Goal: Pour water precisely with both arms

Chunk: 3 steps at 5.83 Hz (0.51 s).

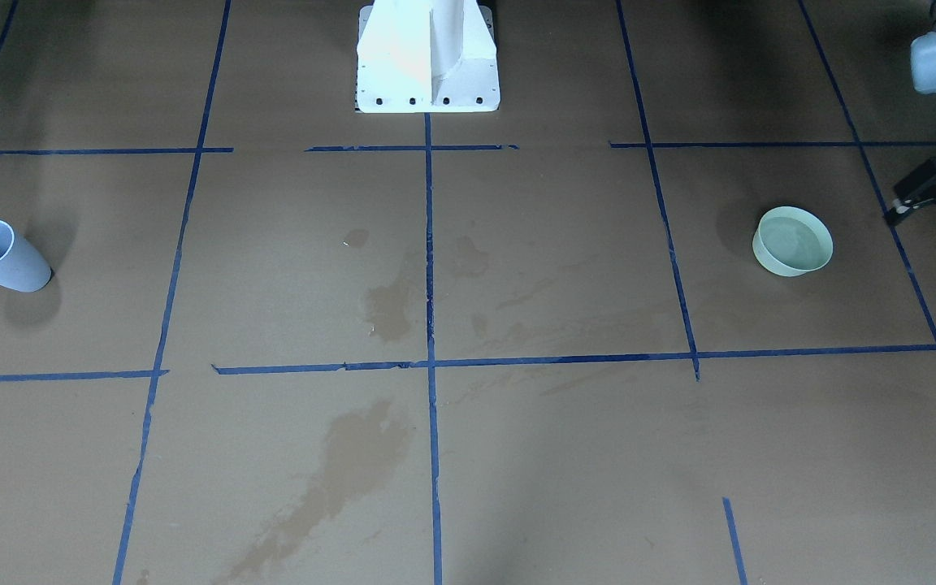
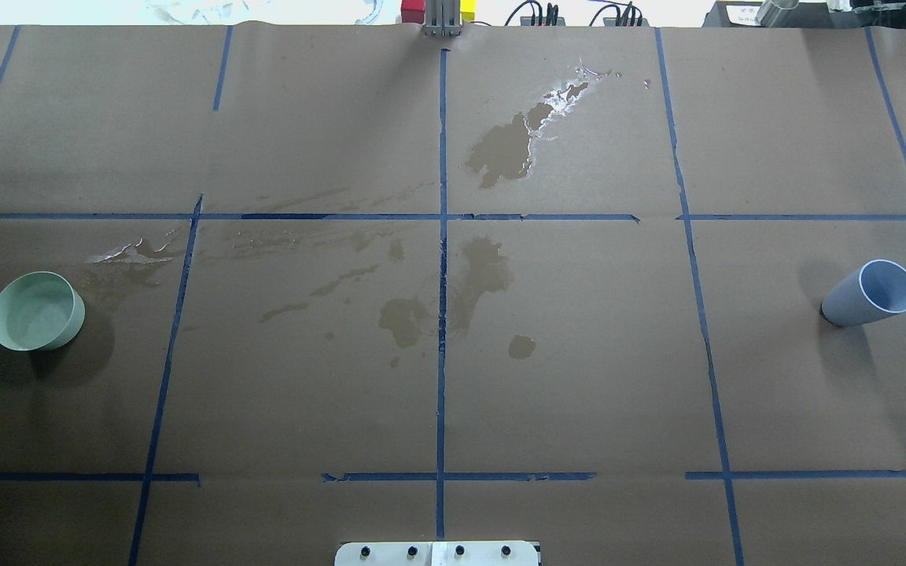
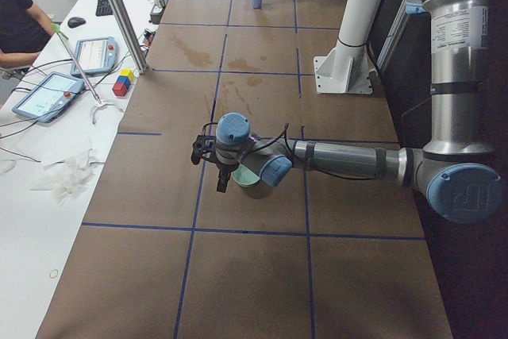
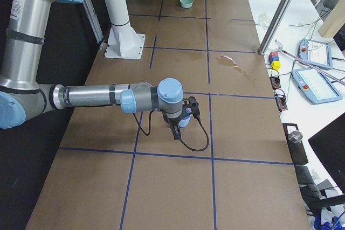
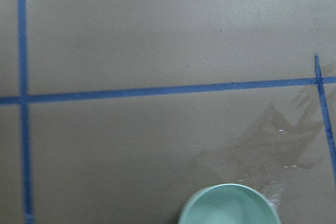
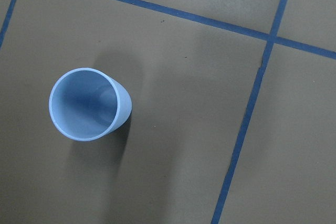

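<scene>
The bowl (image 1: 769,258) stands at the right of the front-facing view, with water (image 1: 797,242) as a faint sheen inside it. At that frame's right edge, near the bowl but apart from it, the left gripper (image 1: 923,223) has its fingers (image 1: 899,213) spread and empty. The cup (image 1: 5,260) stands upright at far left. In the right-side view the right gripper (image 4: 178,125) is at the cup; I cannot tell how its fingers stand. Stains (image 1: 391,309) mark the surface (image 1: 565,268).

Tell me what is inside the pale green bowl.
The pale green bowl holds what looks like clear water, a faint sheen over its floor. No other thing shows inside. Its depth cannot be told.
</scene>
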{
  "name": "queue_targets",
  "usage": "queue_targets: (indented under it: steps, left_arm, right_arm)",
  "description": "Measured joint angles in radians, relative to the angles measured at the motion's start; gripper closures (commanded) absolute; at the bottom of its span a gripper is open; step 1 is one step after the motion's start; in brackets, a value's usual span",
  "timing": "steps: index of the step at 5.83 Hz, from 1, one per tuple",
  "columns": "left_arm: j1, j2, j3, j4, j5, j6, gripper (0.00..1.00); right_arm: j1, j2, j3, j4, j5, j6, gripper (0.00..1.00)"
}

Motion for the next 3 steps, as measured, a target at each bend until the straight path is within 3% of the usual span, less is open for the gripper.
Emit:
queue_targets:
  steps: [3]
  left_arm:
    - [-0.212,0.002,-0.087,0.416,0.010,0.436,0.00]
  right_arm:
    - [0.035,-0.034,0.000,-0.010,-0.010,-0.032,0.00]
